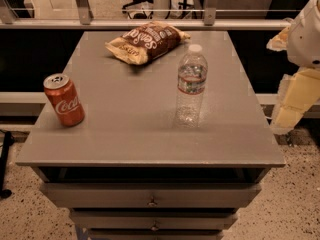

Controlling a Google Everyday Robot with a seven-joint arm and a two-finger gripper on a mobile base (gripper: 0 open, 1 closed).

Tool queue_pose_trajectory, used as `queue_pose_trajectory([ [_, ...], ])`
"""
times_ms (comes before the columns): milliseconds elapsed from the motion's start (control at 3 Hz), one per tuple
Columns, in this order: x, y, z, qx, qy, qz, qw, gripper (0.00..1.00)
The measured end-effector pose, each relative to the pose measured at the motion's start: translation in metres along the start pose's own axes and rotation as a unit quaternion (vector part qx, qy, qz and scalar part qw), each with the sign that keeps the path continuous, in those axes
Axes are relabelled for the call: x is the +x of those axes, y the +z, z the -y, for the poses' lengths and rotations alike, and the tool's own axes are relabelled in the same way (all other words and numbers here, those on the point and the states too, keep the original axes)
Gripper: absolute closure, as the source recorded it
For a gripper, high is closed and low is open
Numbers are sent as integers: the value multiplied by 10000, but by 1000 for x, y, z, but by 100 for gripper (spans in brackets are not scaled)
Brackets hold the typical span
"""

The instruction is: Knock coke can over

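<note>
The small red-orange aluminium coke can (63, 100), showing white Coca-Cola script, is standing upright at the left edge of the grey table (150, 144). The clear plastic water bottle (191, 86) is standing between it and the pale gripper (292, 104), which is hanging beyond the right edge, its fingers wide apart. A brown chip bag (147, 42) is lying at the back.

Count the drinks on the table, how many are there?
2. The coke can stands at the left edge of the table; the water bottle stands right of the middle. The gripper hangs beyond the right edge, away from both.
</note>
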State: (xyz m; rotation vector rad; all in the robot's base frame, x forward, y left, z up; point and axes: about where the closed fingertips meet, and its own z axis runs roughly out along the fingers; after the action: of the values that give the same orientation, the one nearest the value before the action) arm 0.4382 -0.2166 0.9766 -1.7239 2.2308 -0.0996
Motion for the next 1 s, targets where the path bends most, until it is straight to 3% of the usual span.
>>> queue_pose_trajectory([
  [333,0,0,0,1,0,0,10000,0],
  [667,-16,12,-5,3,-39,76,10000,0],
  [1000,-57,23,-14,96,-301,238,9992,0],
])
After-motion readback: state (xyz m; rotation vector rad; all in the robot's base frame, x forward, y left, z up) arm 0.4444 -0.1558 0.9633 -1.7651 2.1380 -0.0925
